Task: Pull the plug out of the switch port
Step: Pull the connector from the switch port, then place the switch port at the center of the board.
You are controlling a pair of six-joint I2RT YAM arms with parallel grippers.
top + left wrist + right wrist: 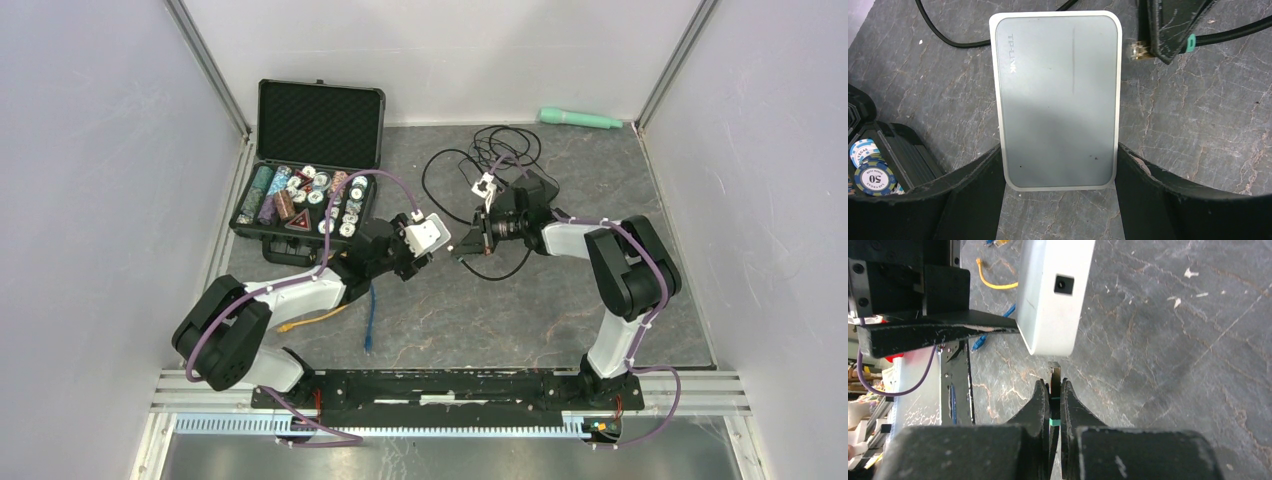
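Observation:
The grey TP-Link switch (428, 234) is held off the table between my left gripper's fingers (1059, 160), which press on its two long edges; its top face fills the left wrist view (1058, 100). My right gripper (468, 243) is shut on the plug (1054, 371), whose clear tip sticks out past the fingertips (1040, 390). The plug (1139, 50) is out of the port, a small gap from the switch's end (1053, 295). Its black cable with a green band (1190, 42) runs back through the right gripper.
An open black case of poker chips (310, 190) stands at the back left. Black cable loops (480, 160) and a black adapter (485, 185) lie behind the grippers. Blue (370, 315) and yellow (310, 320) cables lie near the left arm. A green cylinder (580, 119) lies at the back wall.

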